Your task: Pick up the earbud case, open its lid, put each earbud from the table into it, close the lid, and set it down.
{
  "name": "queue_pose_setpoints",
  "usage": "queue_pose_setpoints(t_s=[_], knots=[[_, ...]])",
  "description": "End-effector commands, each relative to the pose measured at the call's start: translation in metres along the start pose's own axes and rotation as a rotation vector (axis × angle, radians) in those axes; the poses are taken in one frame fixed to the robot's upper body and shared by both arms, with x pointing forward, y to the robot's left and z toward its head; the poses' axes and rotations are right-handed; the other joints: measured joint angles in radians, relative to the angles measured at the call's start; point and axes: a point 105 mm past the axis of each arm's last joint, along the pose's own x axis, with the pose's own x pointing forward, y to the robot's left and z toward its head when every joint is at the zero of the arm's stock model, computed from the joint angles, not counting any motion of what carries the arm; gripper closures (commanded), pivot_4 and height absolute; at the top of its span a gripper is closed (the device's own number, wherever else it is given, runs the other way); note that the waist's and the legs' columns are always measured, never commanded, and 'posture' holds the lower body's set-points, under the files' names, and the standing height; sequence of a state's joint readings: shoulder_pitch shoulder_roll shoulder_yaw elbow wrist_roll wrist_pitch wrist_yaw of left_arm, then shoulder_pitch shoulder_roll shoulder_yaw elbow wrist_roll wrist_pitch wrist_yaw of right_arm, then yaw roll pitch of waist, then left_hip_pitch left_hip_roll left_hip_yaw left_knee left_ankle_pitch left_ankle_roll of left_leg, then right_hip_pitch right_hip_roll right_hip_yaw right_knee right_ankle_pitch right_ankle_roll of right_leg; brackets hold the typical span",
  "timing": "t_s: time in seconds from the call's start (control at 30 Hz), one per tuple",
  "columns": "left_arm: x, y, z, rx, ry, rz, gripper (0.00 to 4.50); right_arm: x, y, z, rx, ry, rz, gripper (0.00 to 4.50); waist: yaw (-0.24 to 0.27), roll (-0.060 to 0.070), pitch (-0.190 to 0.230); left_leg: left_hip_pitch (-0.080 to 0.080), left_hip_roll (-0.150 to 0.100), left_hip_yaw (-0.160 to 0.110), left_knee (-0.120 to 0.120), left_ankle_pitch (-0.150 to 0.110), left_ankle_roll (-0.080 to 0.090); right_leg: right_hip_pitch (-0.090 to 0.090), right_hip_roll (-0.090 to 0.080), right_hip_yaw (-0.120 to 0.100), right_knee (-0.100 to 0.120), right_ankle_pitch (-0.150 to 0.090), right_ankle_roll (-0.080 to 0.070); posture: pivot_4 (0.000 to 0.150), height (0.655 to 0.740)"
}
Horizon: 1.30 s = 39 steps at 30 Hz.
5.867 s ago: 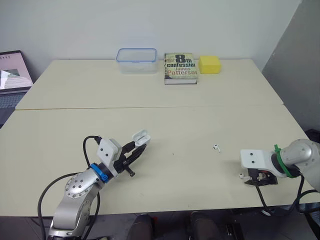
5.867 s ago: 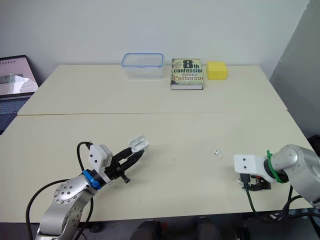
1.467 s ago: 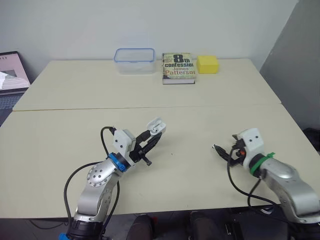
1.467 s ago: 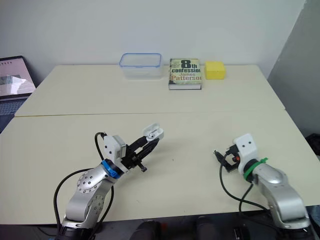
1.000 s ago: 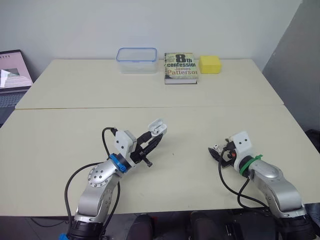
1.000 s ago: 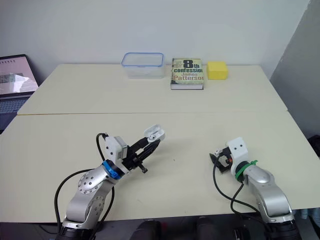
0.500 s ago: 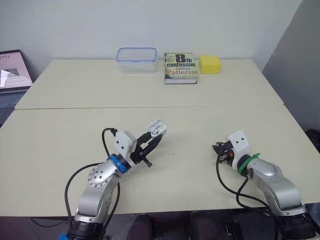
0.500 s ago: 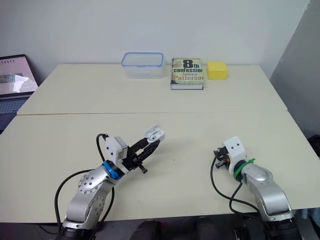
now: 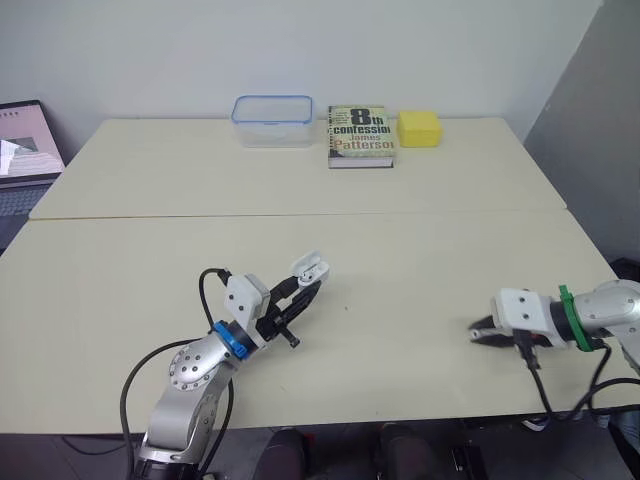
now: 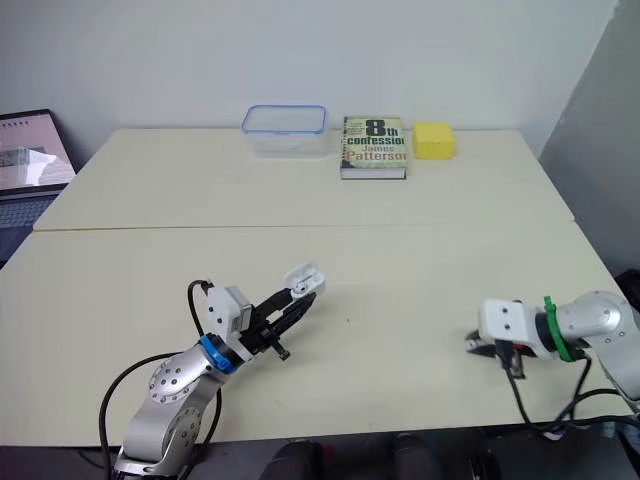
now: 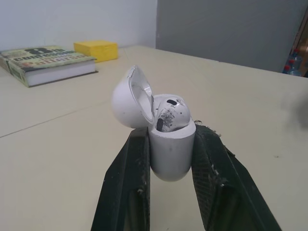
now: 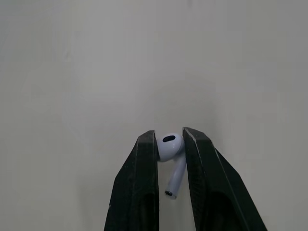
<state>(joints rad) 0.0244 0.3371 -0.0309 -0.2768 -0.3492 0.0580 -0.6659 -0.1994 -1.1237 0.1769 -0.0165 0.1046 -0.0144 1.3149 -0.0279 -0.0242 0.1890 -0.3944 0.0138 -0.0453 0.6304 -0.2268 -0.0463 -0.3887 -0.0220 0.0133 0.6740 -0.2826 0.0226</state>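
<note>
The white earbud case (image 11: 171, 144) is gripped between my left gripper's (image 9: 303, 288) two black fingers, held over the front middle of the table. Its lid (image 11: 131, 98) stands hinged open, and one earbud (image 11: 169, 111) sits inside. My right gripper (image 9: 478, 333) hovers low over the table's front right, well to the right of the case. In the right wrist view the right gripper (image 12: 169, 138) is shut on a white earbud (image 12: 169, 146), pinched by its head with the stem pointing back between the fingers.
Along the far edge stand a clear lidded container (image 9: 272, 120), a book (image 9: 361, 136) and a yellow block (image 9: 420, 128). A laptop (image 9: 20, 140) sits at the far left. A seam (image 9: 300, 214) runs across the two joined tables.
My right gripper shut on the earbud that lay right of centre and carried it toward the front right. The left gripper, still holding the open case, shifted slightly.
</note>
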Motion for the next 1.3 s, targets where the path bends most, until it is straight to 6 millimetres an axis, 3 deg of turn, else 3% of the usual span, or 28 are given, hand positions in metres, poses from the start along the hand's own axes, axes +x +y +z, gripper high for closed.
queue_pose_setpoints(t_s=[0.03, 0.3, 0.53, 0.77, 0.97, 1.3], knots=[[-0.001, -0.003, 0.017, 0.038, -0.05, -0.009, 3.69, -0.009, -0.005, -0.006, -0.067, 0.039, 0.035, 4.1, -0.002, 0.0, 0.0, 0.001, 0.0, 0.001, 0.0, 0.0, 0.0, 0.0, 0.0, 0.0, 0.001, 0.0, 0.0, 0.15, 0.74], [-0.002, -0.002, 0.017, 0.04, -0.046, -0.005, 3.69, 0.002, 0.003, -0.014, -0.036, 0.057, 0.12, 4.1, 0.001, 0.0, 0.0, 0.003, 0.0, 0.002, 0.0, 0.0, 0.0, 0.001, 0.0, 0.001, 0.002, 0.0, 0.0, 0.15, 0.74], [-0.003, -0.001, 0.015, 0.04, -0.036, -0.004, 3.69, 0.001, -0.006, -0.005, -0.074, 0.033, 0.083, 1.64, 0.002, 0.0, 0.0, 0.004, 0.0, 0.001, 0.0, 0.0, 0.0, 0.003, 0.0, 0.001, 0.002, 0.0, 0.0, 0.15, 0.74], [-0.005, 0.0, 0.011, 0.037, -0.015, 0.004, 3.69, -0.02, -0.013, 0.029, -0.035, 0.032, -0.005, 1.6, 0.002, 0.0, 0.0, 0.004, 0.0, 0.001, 0.0, 0.0, 0.0, 0.001, 0.0, 0.002, 0.003, 0.0, 0.0, 0.15, 0.74], [-0.005, -0.001, 0.008, 0.026, -0.001, 0.011, 3.69, -0.021, 0.003, 0.019, 0.075, 0.285, -0.017, 1.6, 0.007, 0.001, 0.0, 0.003, 0.001, 0.001, 0.0, 0.0, 0.0, 0.001, -0.001, 0.001, 0.003, 0.0, 0.0, 0.15, 0.74], [-0.005, 0.001, 0.008, 0.031, 0.01, 0.014, 3.69, -0.01, -0.005, 0.005, 0.118, 0.327, -0.056, 1.6, 0.005, 0.001, 0.0, 0.003, 0.0, 0.004, 0.0, 0.0, 0.0, 0.001, -0.001, 0.001, 0.002, 0.0, 0.0, 0.15, 0.74]])
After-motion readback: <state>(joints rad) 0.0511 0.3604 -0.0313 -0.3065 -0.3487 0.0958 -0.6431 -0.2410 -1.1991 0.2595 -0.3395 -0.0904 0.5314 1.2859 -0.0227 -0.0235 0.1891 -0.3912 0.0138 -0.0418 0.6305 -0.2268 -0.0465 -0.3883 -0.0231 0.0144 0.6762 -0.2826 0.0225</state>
